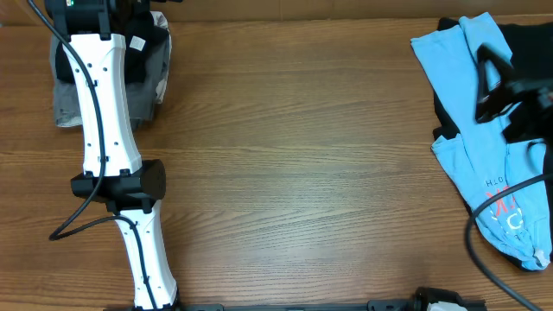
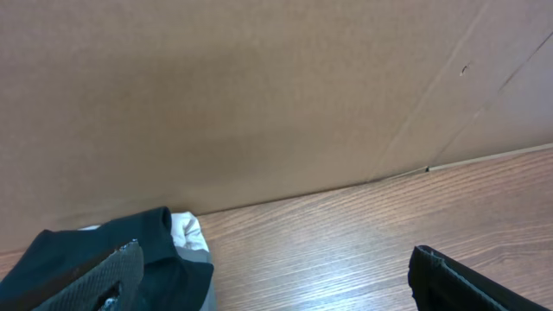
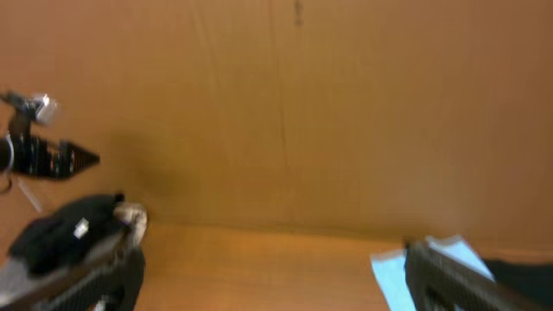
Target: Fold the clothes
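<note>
Both jaws spread: left arm (image 1: 104, 112) extends over dark clothes (image 1: 149, 43), right arm (image 1: 518, 91) over blue tee (image 1: 471, 164).

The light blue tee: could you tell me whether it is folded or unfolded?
Unfolded: the light blue tee lies crumpled and spread over a black garment.

White L arm (image 1: 104, 130) reaches brown wooden table's (image 1: 302, 173) far-left corner, black L gripper (image 2: 276, 281) wide apart. Black R gripper (image 3: 272, 272) far-right, likewise wide.
</note>
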